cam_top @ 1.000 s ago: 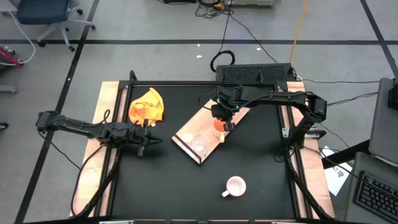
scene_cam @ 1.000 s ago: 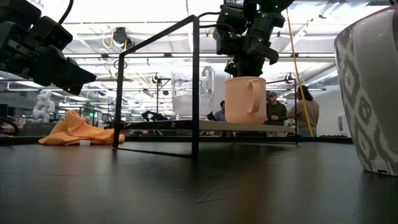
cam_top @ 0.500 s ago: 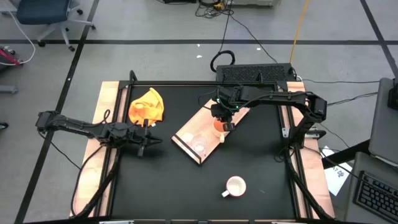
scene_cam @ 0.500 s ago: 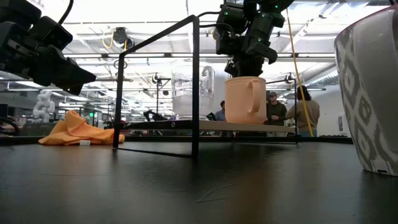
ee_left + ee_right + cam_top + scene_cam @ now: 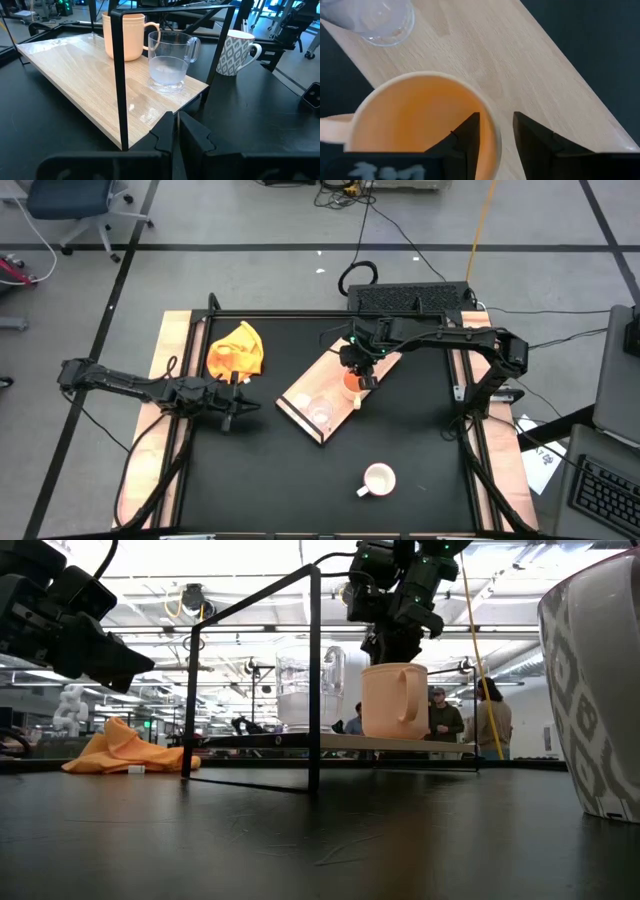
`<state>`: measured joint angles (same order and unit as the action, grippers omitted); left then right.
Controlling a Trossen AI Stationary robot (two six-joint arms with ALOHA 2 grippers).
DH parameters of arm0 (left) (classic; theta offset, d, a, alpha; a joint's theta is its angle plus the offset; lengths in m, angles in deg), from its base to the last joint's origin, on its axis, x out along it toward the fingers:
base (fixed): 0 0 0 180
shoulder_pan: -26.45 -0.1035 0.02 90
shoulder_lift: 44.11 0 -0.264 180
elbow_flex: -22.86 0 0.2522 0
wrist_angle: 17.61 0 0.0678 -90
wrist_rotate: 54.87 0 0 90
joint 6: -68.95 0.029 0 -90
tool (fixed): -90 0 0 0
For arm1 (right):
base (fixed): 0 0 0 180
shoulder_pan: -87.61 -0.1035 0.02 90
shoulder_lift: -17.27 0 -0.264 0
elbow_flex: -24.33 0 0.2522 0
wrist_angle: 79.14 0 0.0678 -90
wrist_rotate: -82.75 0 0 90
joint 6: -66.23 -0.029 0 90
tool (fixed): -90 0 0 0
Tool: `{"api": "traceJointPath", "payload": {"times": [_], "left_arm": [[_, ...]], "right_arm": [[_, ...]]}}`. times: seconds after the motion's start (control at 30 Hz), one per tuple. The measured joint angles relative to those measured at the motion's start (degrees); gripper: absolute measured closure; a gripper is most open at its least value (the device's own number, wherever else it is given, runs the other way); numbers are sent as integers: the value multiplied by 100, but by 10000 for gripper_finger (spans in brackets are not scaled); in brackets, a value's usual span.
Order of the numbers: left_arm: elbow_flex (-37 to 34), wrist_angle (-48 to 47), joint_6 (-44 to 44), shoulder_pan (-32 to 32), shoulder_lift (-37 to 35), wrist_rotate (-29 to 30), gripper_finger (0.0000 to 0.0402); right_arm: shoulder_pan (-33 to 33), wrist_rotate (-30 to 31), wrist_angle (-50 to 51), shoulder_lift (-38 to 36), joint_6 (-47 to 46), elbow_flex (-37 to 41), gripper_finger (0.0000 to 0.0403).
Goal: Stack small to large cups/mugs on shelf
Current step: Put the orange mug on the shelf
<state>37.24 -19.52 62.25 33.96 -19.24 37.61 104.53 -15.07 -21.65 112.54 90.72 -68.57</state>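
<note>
Starting at the left of the black desk (image 5: pixel 400 430), the left gripper (image 5: pixel 238 406) hangs low over the surface, well apart from the mugs, its jaws pressed together with nothing between them. Just beyond it, toward the far left corner, lies a crumpled yellow cloth (image 5: pixel 237 350).

Nearer the middle sits the shelf (image 5: pixel 310 385) — a light wooden board set at an angle under a thin black frame (image 5: pixel 313 670). On the shelf stands the clear glass cup (image 5: pixel 320 413), near its front end, upright, its handle visible in the left wrist view. Beside it on the same board stands the yellow-orange mug (image 5: pixel 352 383), also upright; the two are near each other but not touching.

Above that mug is the right gripper (image 5: pixel 357 363), pointing down at it. Its jaws straddle the mug's rim, one finger inside and one outside, with a visible gap on the outer side — parted, not clamping the wall.

Farther right and toward the front edge of the desk, the white mug (image 5: pixel 378 479) stands alone on the black surface, well apart from the shelf, its patterned side looming in the low view.
</note>
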Motion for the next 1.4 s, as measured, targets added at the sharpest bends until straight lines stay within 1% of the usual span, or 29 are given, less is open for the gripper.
{"api": "traceJointPath", "payload": {"times": [0.13, 0.33, 0.57, 0.67, 0.73, 0.83, 0.9, 1.13, 1.4], "left_arm": [[0, 17, 2, 0, 0, 0, 376], [1, 27, 2, 0, -2, -2, 376], [0, 30, 0, 0, -2, -2, 376], [0, 31, -47, -2, -2, -2, 376], [1, 31, -81, 0, -2, -2, 376], [1, 33, -96, 0, -1, -2, 376], [2, 35, -96, -2, -2, 0, 376], [2, 42, -133, 0, -2, 0, 376], [0, 41, -133, 0, -2, 0, 376]], "right_arm": [[-1, -2, 17, -299, -111, -1, 293], [-85, -1, 26, -950, -425, -2, 293], [-492, 0, 198, -1731, -615, -4, 296], [-737, -14, 373, -2064, -786, -4, 317], [-886, -9, 538, -2284, -908, -4, 340], [-1106, 4, 593, -2582, -1033, -4, 385], [-1259, 9, 605, -2739, -1050, -5, 397], [-1582, 40, 489, -2923, -1142, -7, 402], [-1593, 57, 466, -2882, -1142, -7, 403]]}}
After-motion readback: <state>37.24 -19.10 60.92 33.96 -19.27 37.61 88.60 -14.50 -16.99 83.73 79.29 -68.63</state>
